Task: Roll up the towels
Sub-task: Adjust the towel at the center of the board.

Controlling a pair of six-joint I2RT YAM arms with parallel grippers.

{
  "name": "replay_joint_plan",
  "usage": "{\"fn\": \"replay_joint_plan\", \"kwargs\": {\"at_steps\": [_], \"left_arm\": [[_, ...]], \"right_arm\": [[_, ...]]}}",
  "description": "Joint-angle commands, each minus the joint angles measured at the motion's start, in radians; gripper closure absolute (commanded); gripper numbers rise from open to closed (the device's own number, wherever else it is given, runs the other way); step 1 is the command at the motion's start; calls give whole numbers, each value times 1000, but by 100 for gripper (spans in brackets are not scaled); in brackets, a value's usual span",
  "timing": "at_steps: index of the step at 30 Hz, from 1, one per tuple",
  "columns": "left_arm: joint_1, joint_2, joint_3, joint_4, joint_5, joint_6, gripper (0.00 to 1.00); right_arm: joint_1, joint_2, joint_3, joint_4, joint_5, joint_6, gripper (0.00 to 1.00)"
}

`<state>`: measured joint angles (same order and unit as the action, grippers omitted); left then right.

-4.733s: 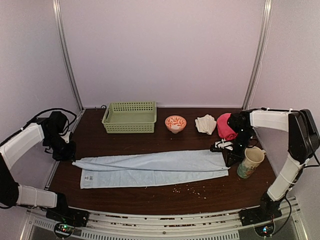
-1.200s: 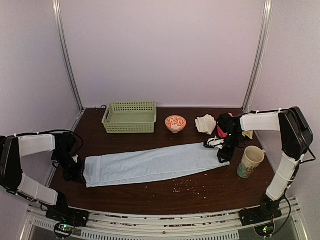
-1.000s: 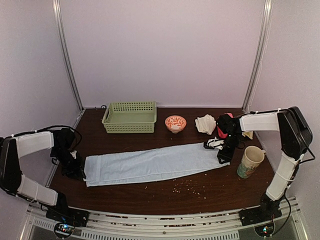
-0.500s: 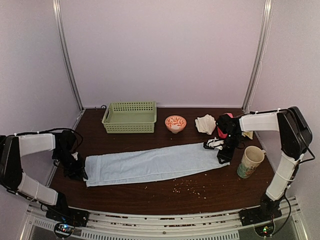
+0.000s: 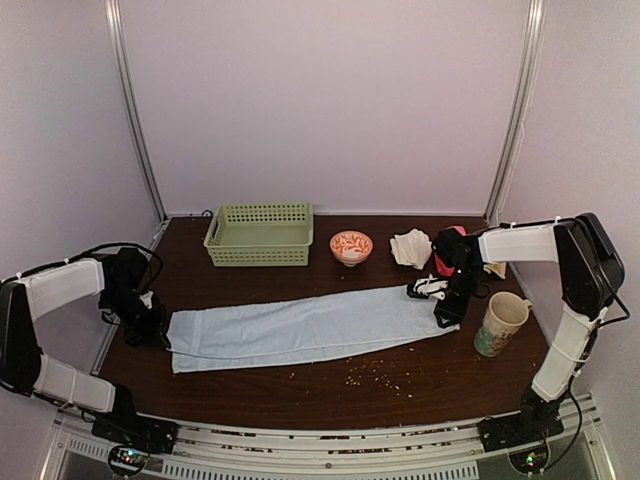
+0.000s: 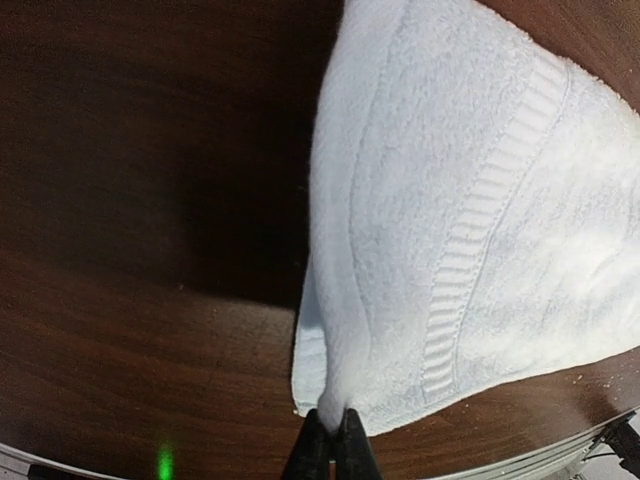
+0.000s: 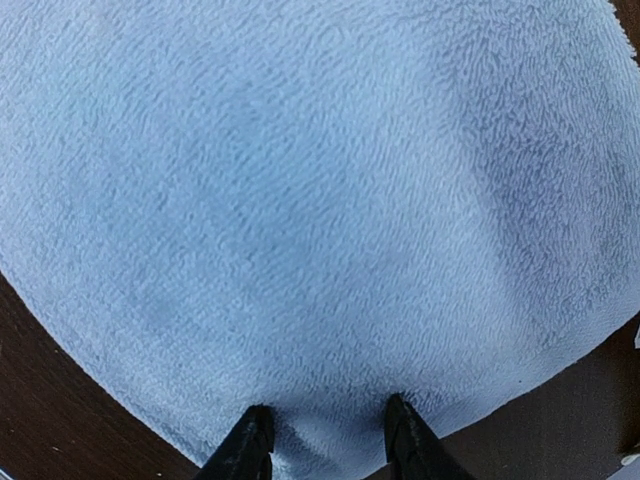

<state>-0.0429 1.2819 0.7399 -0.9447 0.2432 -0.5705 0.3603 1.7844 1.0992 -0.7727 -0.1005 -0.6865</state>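
A pale blue towel [image 5: 310,328] lies folded lengthwise across the table, left to right. At its left end my left gripper [image 6: 335,428] is shut, with a small pinch of the towel's [image 6: 470,190] edge between its tips; in the top view the left gripper [image 5: 157,330] sits at that end. My right gripper [image 7: 328,432] stands on the towel's [image 7: 320,200] right end, its fingers [image 7: 250,440] apart and resting on the cloth; the top view has the right gripper [image 5: 446,308] near the mug. An off-white towel [image 5: 410,248] lies crumpled at the back right.
A green basket [image 5: 259,234] and an orange patterned bowl [image 5: 351,246] stand at the back. A red cloth [image 5: 450,252] sits behind my right wrist. The mug [image 5: 500,323] stands just right of the towel's end. Crumbs [image 5: 375,373] dot the front.
My left gripper has shut on the edge of the blue towel's left end and shifted slightly toward the front. The right arm has lowered and opened its gripper on the right end.
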Motion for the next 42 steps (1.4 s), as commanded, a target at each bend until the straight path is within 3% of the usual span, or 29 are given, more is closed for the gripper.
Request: {"fn": "replay_joint_plan", "kwargs": {"at_steps": [1,11,20,25,27,29,32,34,39,42], "left_arm": [[-28,-47,-5,-76,35,-31,100],[-52,-123,6,-187,-17,-49,100],[-115,-108,-121,-149,139,-20,100],[-137,-89,-126,-148,156,-4,100],[-143,-78,-124,-147,160,3,95],[-156,-71,-97,-171,145,9,80],[-161,-75,-30,-214,121,5,69],[-161,-78,27,-237,111,1,68],[-210,-12,290,-342,-70,-10,72],[-212,12,356,-247,-104,22,74]], "right_arm": [[-22,55,-27,13,58,-20,61],[-49,53,-11,-6,68,-43,62],[-67,47,13,-17,59,-47,62],[-72,48,26,-20,57,-46,62],[-76,47,35,-33,41,-47,62],[-81,41,55,-68,4,-46,62],[-89,16,96,-102,-37,-25,60],[-99,6,132,-105,-36,14,57],[-129,51,242,-129,-26,108,57],[-141,101,283,-116,14,171,57]]}}
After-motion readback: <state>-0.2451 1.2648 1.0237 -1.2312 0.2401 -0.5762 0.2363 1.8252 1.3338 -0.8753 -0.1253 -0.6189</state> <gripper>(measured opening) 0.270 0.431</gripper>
